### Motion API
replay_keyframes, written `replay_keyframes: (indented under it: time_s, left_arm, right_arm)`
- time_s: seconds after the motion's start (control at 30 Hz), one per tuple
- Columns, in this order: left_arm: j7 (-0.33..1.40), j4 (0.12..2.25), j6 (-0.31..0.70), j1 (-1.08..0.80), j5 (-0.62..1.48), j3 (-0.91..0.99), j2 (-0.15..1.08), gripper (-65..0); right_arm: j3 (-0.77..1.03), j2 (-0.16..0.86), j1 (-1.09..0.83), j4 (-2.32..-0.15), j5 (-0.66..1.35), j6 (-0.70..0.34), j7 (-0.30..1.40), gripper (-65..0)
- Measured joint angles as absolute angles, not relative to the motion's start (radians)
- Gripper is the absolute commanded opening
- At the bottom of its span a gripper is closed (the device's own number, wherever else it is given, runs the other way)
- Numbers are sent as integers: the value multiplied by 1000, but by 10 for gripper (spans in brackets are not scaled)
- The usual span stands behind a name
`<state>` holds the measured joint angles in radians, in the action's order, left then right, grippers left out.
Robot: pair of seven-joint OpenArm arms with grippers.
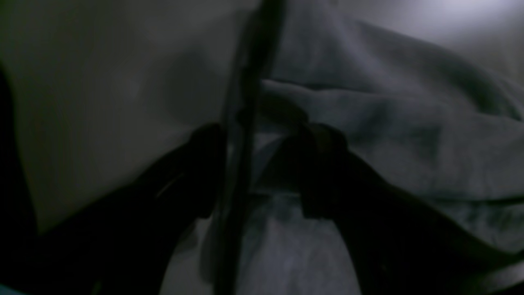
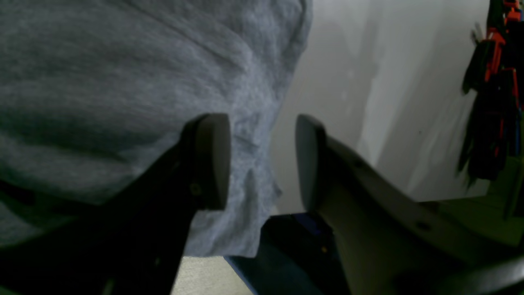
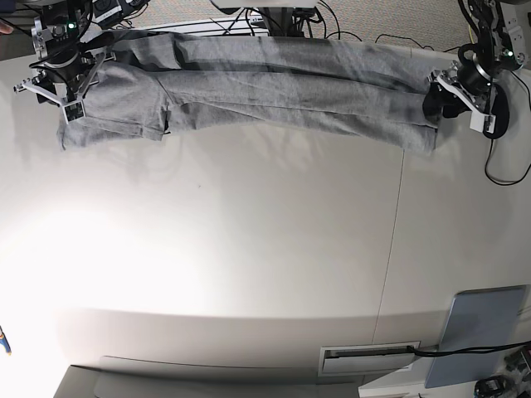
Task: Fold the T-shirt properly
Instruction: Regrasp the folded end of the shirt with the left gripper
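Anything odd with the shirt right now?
Yes. The T-shirt is bunched into a long wrinkled band along the table's far edge, not flat; one end droops lower by the right gripper.

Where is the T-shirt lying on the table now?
In the base view, the T-shirt stretches along the table's far edge, between the right gripper and the left gripper.

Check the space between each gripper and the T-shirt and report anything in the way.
Nothing visible does. The T-shirt is stretched along the far edge of the table. The right gripper is open right at one end's cloth edge, and the left gripper is open at the other end, with only fabric between the fingers.
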<state>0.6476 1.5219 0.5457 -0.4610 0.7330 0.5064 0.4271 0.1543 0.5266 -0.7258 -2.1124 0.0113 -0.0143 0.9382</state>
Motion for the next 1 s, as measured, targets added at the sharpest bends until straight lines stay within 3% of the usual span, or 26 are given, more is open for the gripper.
replay_keyframes:
  time_s: [0.3,0.57,1.0]
  left_arm:
    - [725,1507,623,-463,859,506,427,-338]
    - [733,1507,646,-463,857,506,427,-444]
    - [738,1506,671,-465,910,506,427,-446]
  right_arm:
    - [154,527,-726,-2112,11,-14,939,-389]
    - [154,527,-726,-2112,11,-14,939,-389]
    - [154,527,-726,-2112,11,-14,939,-389]
